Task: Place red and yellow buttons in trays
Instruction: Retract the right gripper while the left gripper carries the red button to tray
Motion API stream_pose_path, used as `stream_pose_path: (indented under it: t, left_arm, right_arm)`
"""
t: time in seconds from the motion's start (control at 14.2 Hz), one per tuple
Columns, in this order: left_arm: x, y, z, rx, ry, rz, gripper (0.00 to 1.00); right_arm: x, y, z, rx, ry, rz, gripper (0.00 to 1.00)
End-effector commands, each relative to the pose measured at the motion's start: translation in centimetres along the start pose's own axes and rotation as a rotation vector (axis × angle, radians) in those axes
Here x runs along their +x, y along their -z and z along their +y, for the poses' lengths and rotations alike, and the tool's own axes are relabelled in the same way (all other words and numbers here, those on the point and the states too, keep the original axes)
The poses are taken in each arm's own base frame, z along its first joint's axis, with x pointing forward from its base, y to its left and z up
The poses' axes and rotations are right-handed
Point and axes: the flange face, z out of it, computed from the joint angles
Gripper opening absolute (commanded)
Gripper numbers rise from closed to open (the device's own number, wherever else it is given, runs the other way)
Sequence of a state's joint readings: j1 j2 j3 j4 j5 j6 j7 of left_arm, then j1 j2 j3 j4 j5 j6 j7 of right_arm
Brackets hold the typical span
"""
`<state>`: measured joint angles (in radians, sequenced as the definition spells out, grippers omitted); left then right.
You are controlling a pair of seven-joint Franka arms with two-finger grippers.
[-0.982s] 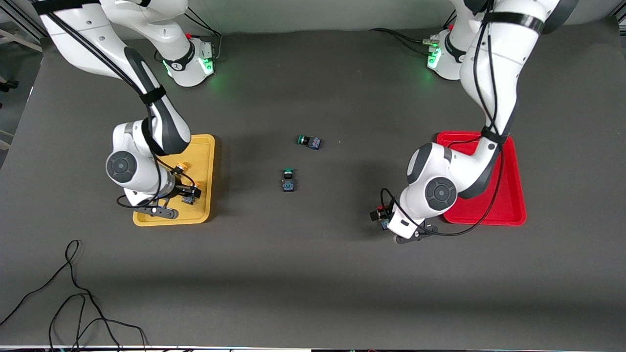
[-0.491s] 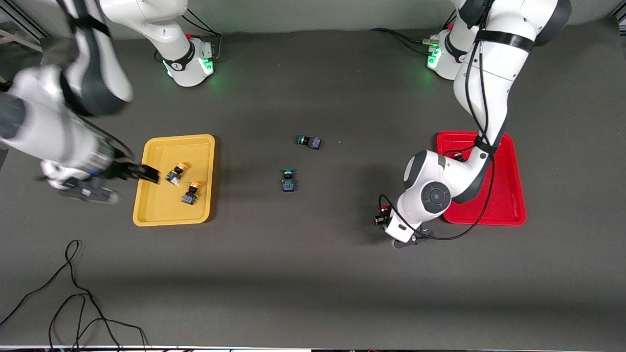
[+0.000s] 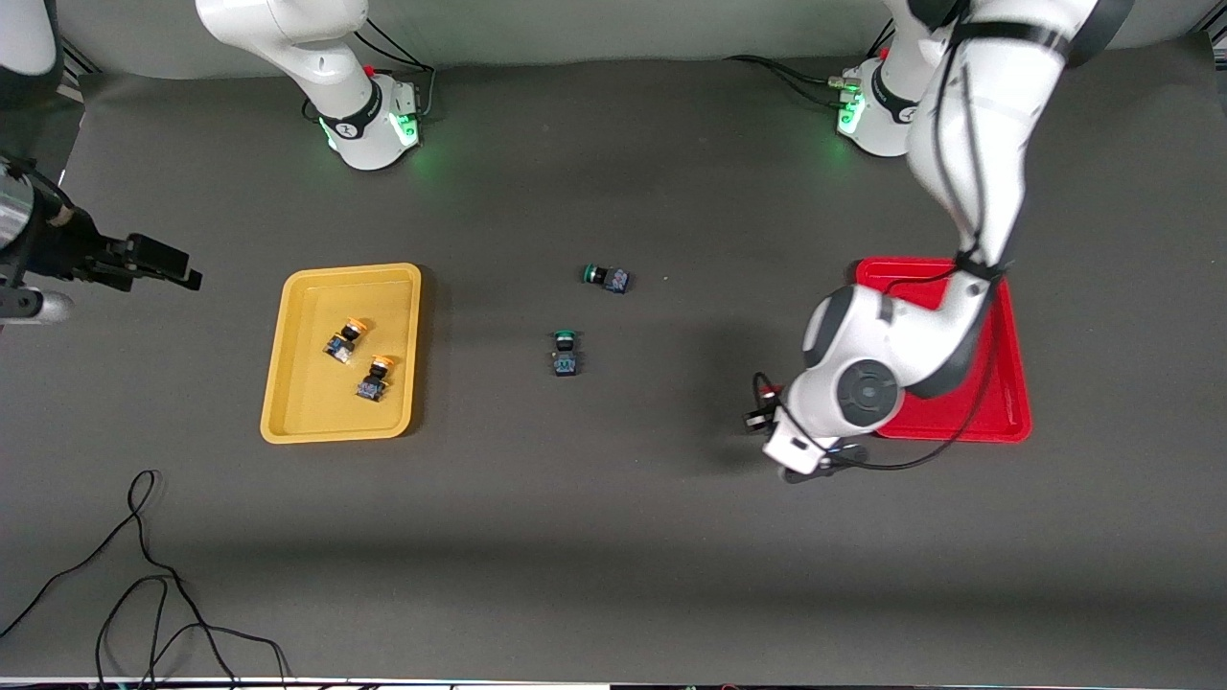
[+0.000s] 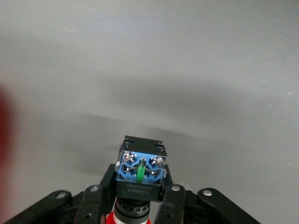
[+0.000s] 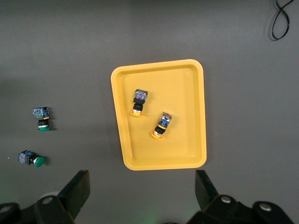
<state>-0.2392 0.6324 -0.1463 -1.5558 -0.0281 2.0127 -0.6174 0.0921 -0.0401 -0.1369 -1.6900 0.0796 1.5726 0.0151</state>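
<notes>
My left gripper (image 3: pixel 762 410) is shut on a red button (image 3: pixel 766 392) just above the table, beside the red tray's (image 3: pixel 1007 383) corner nearest the front camera. In the left wrist view the button's blue-black body (image 4: pixel 140 170) sits between the fingers (image 4: pixel 171 205), red cap toward the wrist. My left arm hides much of the red tray. My right gripper (image 3: pixel 173 268) is open and empty, raised over the table beside the yellow tray (image 3: pixel 297 402). Two yellow buttons (image 3: pixel 347 338) (image 3: pixel 375 378) lie in that tray, which also shows in the right wrist view (image 5: pixel 196 116).
Two green-capped switches (image 3: pixel 606 277) (image 3: pixel 566 353) lie mid-table between the trays. A black cable (image 3: pixel 144 575) loops on the table near the front camera at the right arm's end.
My right gripper left the second yellow button in the yellow tray, opened, rose and pulled away past the tray. My left gripper, holding the red button, shifted slightly toward the red tray.
</notes>
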Motion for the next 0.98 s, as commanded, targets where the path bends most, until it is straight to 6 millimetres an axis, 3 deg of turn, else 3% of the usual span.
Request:
stream_pose_path:
  t: [0.0,0.14,0.28,0.49,0.63,0.84,0.91]
  left_arm:
    - [1.0,4.3,-8.4,0.07,-0.057,-0.048,0.0]
    - [2.2,3.9,-15.7,0.095,-0.13,-0.071,0.0]
    - [3.6,2.1,-22.7,0.114,-0.196,-0.07,0.0]
    - [4.7,-3.0,-30.6,0.072,-0.258,0.019,0.0]
    - [3.7,-5.9,-31.3,0.058,-0.248,0.042,0.0]
    - [2.4,-6.7,-30.5,0.061,-0.217,0.015,0.0]
    - [2.3,-6.8,-30.5,0.061,-0.214,0.013,0.43]
  right_arm:
    - [0.1,0.0,-1.2,-0.025,0.034,-0.002,1.0]
    - [0.2,0.1,-2.8,-0.074,0.069,0.014,1.0]
    - [-0.2,0.1,-4.0,-0.079,0.076,0.018,1.0]
    - [-0.4,0.2,-4.4,-0.079,0.039,0.024,1.0]
    - [-0.2,0.4,-4.4,-0.079,0.038,0.044,1.0]
    - [0.2,1.2,-4.4,-0.081,0.039,0.089,1.0]
    - [0.2,1.2,-4.3,-0.08,0.04,0.086,1.0]
